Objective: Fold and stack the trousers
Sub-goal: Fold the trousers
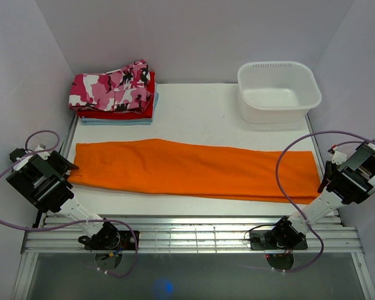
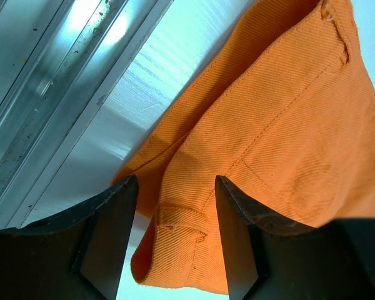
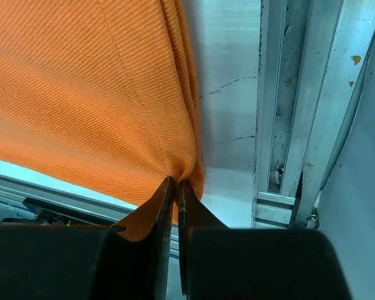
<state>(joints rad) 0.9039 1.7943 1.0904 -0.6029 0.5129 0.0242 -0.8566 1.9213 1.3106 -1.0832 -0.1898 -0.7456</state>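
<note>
The orange trousers (image 3: 81,94) fill the upper left of the frame, their folds drawing down to a point at lower centre. There the right gripper (image 3: 177,184) pinches the cloth's edge between closed dark fingers. White table (image 3: 228,75) and a scuffed metal rail (image 3: 300,112) run down the right side.

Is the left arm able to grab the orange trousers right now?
Probably yes. The left gripper is open, the waist end of the trousers seems to lie between its jaws, and nothing blocks it.

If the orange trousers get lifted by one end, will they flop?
Probably: the trousers bunch into folds where the right gripper pinches them. The twill weave looks grippy, so slipping seems unlikely. Being long, the middle would likely sag.
</note>
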